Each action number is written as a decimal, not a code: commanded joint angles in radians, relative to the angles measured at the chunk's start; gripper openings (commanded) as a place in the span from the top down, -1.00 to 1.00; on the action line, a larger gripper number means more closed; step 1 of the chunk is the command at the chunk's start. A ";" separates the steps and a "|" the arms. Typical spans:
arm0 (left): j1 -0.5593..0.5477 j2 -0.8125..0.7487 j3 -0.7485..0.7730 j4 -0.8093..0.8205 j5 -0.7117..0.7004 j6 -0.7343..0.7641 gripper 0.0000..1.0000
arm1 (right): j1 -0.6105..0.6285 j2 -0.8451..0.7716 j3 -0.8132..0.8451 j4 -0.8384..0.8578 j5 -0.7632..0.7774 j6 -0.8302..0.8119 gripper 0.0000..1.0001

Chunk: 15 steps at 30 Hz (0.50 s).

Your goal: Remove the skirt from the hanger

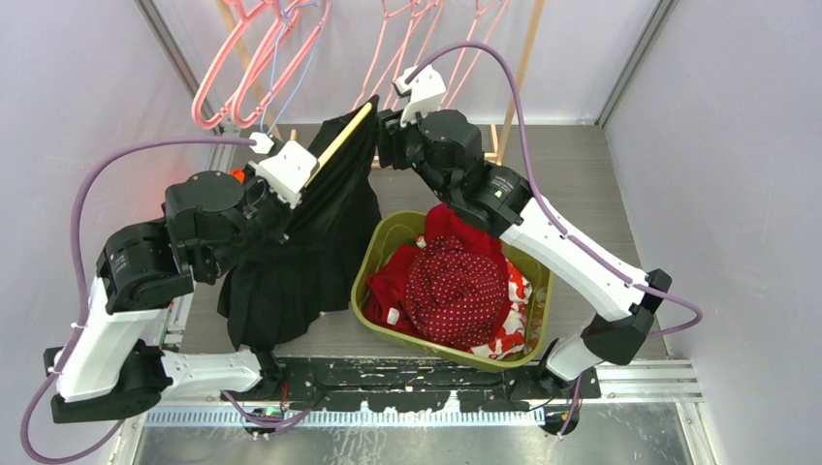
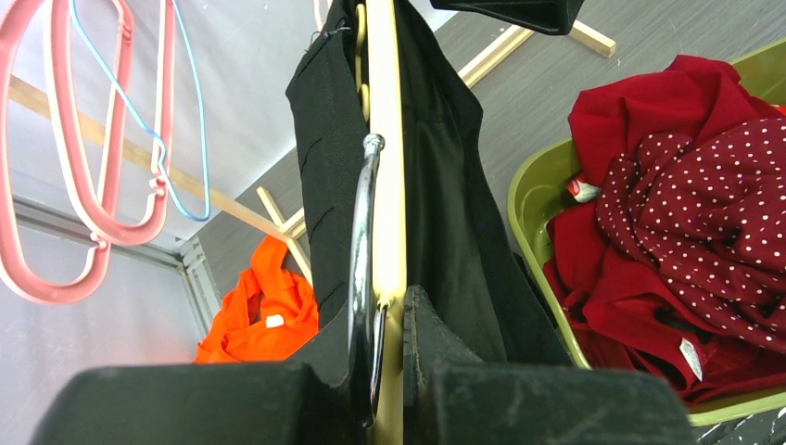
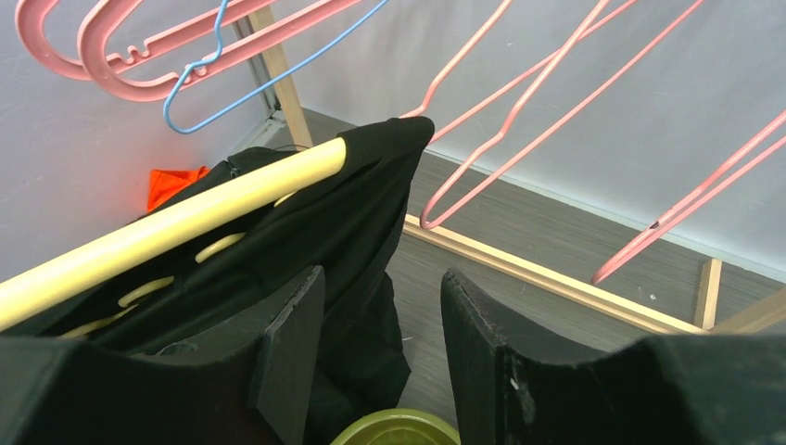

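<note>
While the left fingers (image 2: 445, 357) clamp tight on the wooden hanger (image 2: 387, 139), the black skirt (image 1: 320, 242) hangs from it beside the green bin (image 1: 359, 286). The right fingers (image 3: 482, 343) stand apart just short of its waistband corner. A shallow pinch there could slip or drag the hanger askew.

A robot lab cell: left arm (image 1: 121, 320) and right arm (image 1: 567, 247) bolted by a metal rail (image 1: 649, 373) at the edge of a grey worktop (image 1: 572, 165), purple cables (image 1: 102, 170) looping off them, plain pale walls (image 1: 737, 145) around, a bare wooden rack (image 1: 524, 68) of pink hangers (image 1: 237, 73), a green bin (image 1: 366, 276) of clothes
</note>
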 commanded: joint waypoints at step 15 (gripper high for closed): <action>-0.003 0.013 0.019 0.094 0.010 -0.003 1.00 | 0.004 0.085 0.100 0.152 -0.030 -0.022 -0.09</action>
